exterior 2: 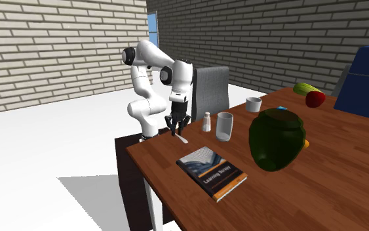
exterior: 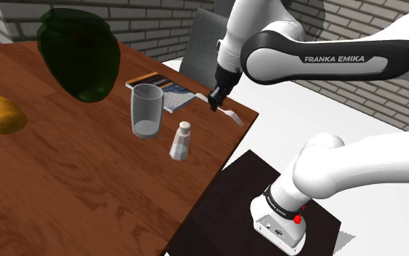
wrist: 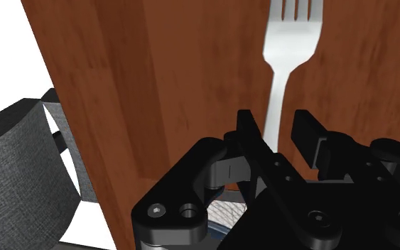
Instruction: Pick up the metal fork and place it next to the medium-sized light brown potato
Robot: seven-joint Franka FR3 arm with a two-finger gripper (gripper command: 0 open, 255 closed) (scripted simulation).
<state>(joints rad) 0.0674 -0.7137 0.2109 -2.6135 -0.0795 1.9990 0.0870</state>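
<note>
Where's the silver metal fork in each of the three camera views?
Shoulder view: silver metal fork at the wooden table's right edge, under the black gripper.
Second exterior view: fork at table's left edge, under gripper.
Wrist view: fork handle between the open fingers.
Shared landmark: the grey chair.

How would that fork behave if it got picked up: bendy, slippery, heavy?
Probably stiff: the fork looks like one shiny metal piece. Likely slippery too, since its thin, smooth handle gives the end effector little to pinch. It lies flat on the table, so it shouldn't roll, though a push might slide it.
</note>
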